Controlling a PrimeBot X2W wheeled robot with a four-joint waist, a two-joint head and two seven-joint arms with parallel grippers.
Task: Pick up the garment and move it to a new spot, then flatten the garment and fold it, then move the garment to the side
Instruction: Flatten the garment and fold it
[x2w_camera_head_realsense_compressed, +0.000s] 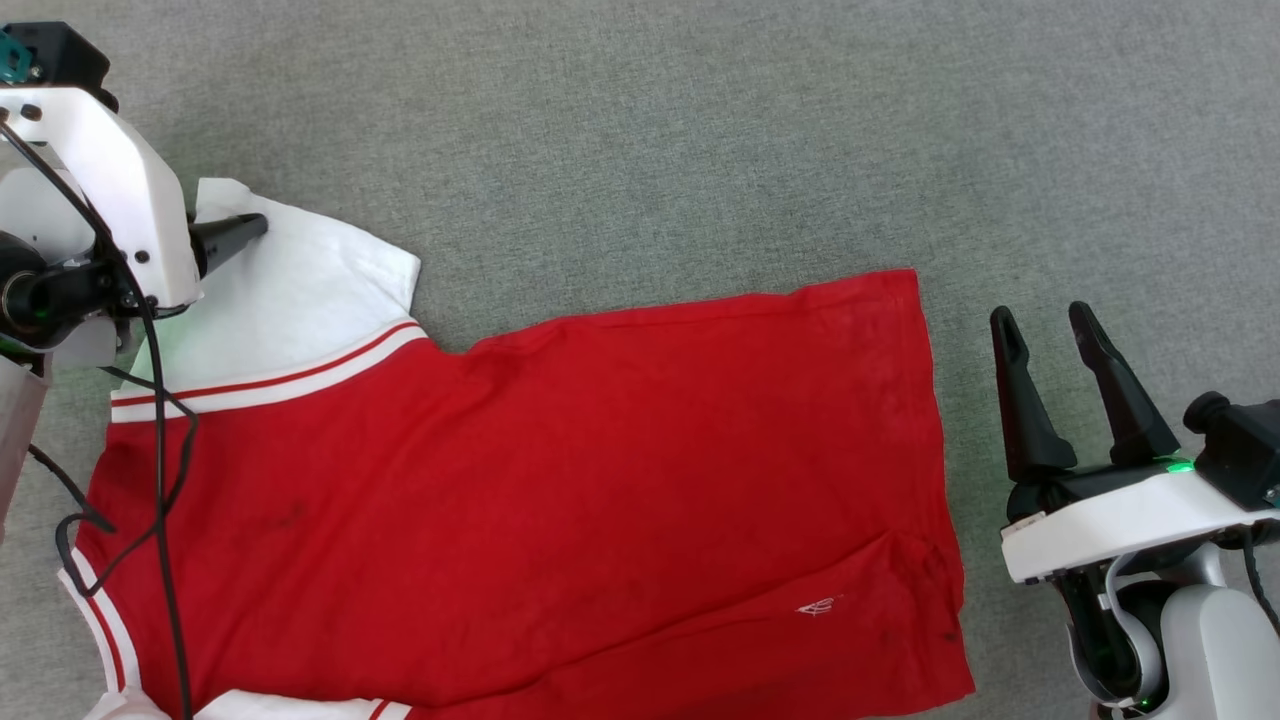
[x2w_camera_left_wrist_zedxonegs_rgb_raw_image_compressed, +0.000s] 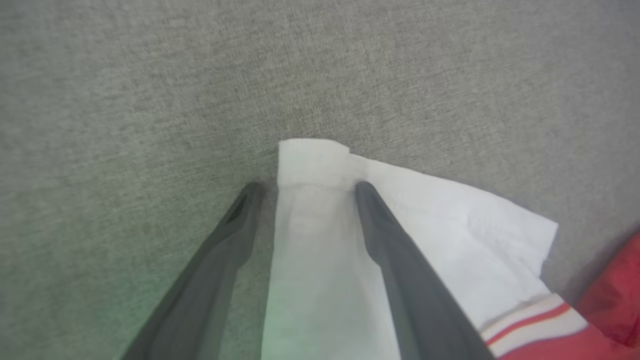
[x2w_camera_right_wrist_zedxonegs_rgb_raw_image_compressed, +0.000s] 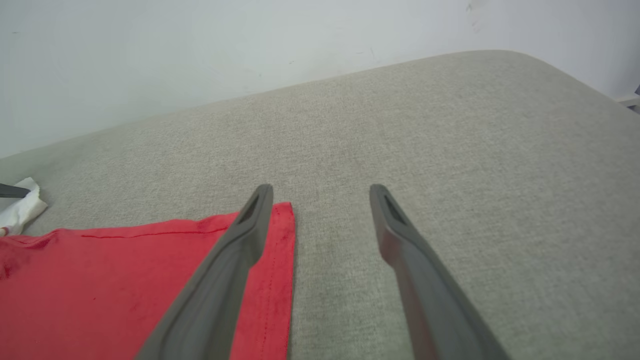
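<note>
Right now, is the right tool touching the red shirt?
Apart. The head view shows bare grey surface between the right tool and the red shirt.

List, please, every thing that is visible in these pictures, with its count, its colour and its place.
garment: one, red with white sleeves and striped trim, spread on the grey surface, hem toward the robot's right.
small print: one, pale, on the red cloth near the hem.
grey surface: one, grey woven fabric, under the garment.
wall: one, white, behind the grey surface.
cable: one, black, hanging from the left arm over the garment.
left pincer: one, dark, open, at the corner of a white sleeve.
right pincer: one, dark, open, beside the hem.
</note>
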